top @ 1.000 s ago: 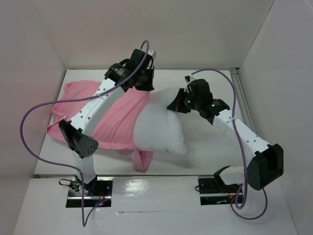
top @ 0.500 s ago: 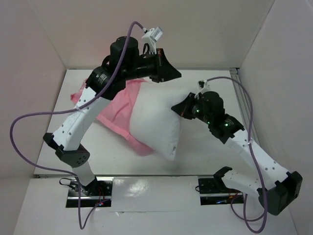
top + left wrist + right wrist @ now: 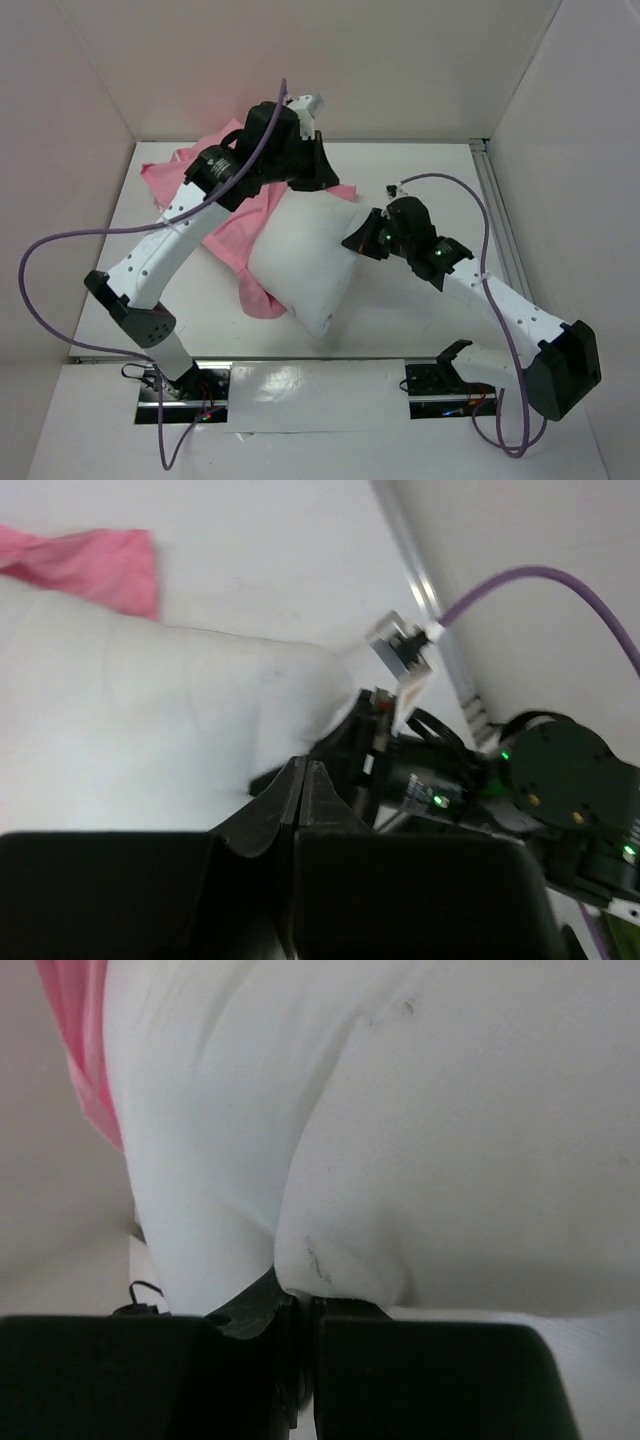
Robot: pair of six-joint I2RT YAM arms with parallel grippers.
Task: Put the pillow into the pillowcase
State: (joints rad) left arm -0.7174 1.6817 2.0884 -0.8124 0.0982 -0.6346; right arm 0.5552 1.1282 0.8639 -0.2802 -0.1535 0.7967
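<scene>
Pinches with the right pincer (image 3: 352, 243) a fold of the pillow (image 3: 305, 260) at centre frame; presses the left pincer (image 3: 325, 181) together, empty, just above its upper edge. Leaves the pillow slanting upper right to lower left, partly over the pillowcase (image 3: 225, 230) at upper left. Cannot make out the case's opening.

The white surface (image 3: 420, 190) carries the pink pillowcase (image 3: 235, 235), crumpled from the far left corner toward the middle. The white pillow (image 3: 300, 255) lies mid-surface, overlapping the pillowcase's right part.
</scene>
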